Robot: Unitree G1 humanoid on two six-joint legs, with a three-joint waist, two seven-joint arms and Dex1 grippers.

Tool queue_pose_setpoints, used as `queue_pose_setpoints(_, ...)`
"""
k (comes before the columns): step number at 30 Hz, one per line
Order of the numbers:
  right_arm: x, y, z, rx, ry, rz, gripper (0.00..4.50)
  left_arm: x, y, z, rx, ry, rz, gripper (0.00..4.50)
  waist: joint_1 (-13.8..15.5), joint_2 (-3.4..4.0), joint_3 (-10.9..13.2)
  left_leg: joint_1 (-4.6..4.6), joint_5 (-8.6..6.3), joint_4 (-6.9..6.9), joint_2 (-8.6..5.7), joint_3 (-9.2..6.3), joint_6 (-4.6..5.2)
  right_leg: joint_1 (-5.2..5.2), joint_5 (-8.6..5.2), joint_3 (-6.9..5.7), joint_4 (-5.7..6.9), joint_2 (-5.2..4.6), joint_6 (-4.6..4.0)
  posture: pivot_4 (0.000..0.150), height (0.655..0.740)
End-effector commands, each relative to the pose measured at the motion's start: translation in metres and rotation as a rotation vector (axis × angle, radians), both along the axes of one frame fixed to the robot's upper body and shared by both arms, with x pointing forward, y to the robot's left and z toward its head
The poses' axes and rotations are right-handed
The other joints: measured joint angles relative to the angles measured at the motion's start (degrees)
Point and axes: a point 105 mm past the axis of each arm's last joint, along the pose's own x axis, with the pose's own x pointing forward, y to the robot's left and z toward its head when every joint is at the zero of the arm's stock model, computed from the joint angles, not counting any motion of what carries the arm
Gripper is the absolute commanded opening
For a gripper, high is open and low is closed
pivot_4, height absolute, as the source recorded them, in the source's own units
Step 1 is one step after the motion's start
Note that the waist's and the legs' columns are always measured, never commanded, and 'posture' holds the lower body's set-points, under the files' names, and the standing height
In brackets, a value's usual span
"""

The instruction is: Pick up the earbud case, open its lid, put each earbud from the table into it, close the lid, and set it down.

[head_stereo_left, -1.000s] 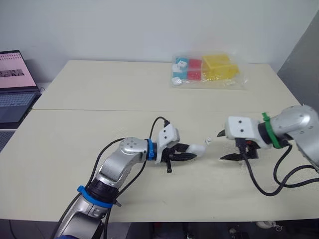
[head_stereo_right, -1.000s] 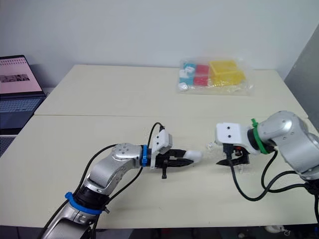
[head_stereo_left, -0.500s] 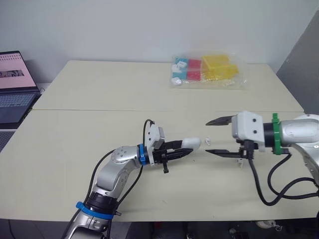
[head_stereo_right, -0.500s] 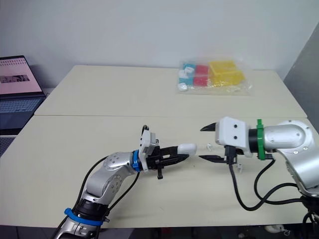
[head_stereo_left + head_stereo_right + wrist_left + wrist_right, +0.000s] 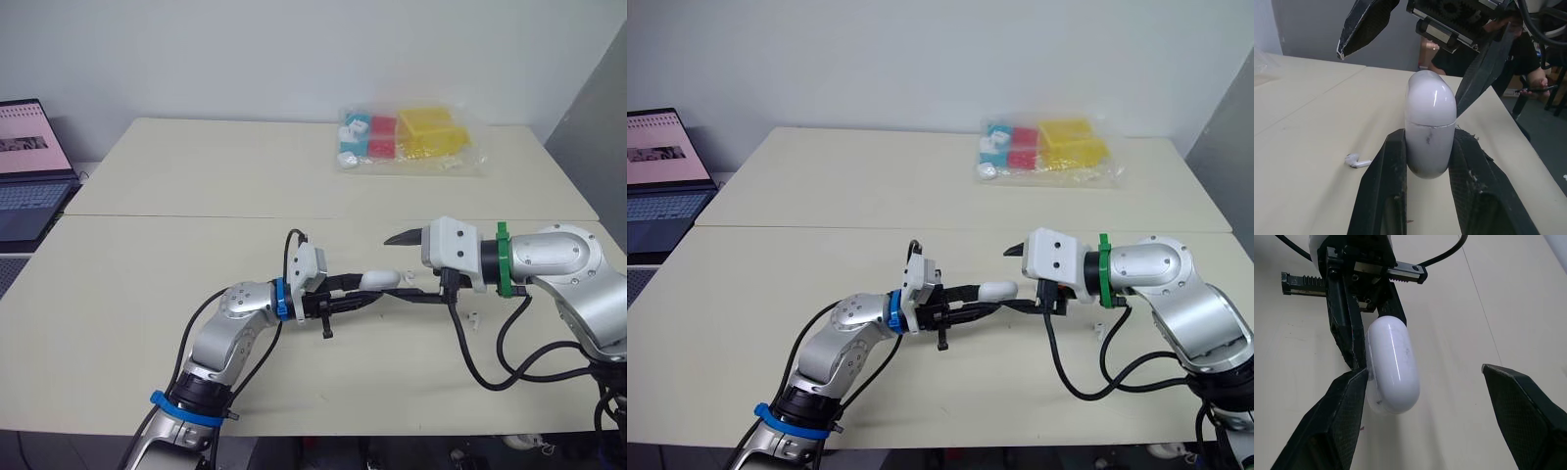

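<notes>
White case [image 5: 379,279], lid shut, is clamped between the two fingers of the left gripper [image 5: 364,290] and held out over the table [image 5: 147,294], near its middle front. Right gripper [image 5: 390,265] is spread wide around the case's far end — one finger [image 5: 1337,421] touching its side, the other well apart. One earbud [image 5: 1357,160] lies on the table just beside the case — a second [image 5: 473,318] lies further right.
</notes>
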Motion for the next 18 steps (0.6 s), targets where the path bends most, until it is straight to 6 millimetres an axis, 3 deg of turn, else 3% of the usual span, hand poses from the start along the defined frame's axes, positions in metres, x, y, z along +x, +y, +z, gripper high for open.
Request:
queue_pose_setpoints(1,0.006,-0.004,0.021,0.024,-0.064,-0.032,3.85,-0.011,-0.006,0.001,0.017,-0.059,-0.058,0.79,0.0,0.0,0.0,0.01,0.0,0.0,0.01,0.0,0.0,0.0,0.0,0.0,0.0,0.0,0.0,0.15,0.7364)
queue_pose_setpoints(11,0.004,-0.007,0.024,0.032,-0.029,-0.037,3.85,-0.014,-0.004,-0.007,0.055,-0.089,-0.076,0.79,0.0,0.0,0.0,-0.01,0.0,-0.01,0.02,0.0,0.0,-0.01,-0.01,0.01,-0.02,0.01,-0.01,0.15,0.7364)
queue_pose_setpoints(15,-0.007,-0.013,0.026,0.034,0.026,-0.012,3.85,-0.009,-0.002,-0.007,0.051,-0.083,-0.048,0.79,0.0,0.0,0.0,-0.01,0.0,-0.01,0.03,-0.01,0.0,-0.01,-0.01,0.0,-0.01,0.01,-0.02,0.15,0.7364)
queue_pose_setpoints(18,-0.013,-0.034,0.038,0.097,0.111,-0.103,3.85,-0.001,0.003,-0.004,0.02,-0.085,0.022,0.79,0.1,0.0,0.0,-0.03,-0.01,-0.02,0.02,0.0,0.0,-0.01,-0.01,0.01,-0.04,0.0,-0.01,0.15,0.7364)
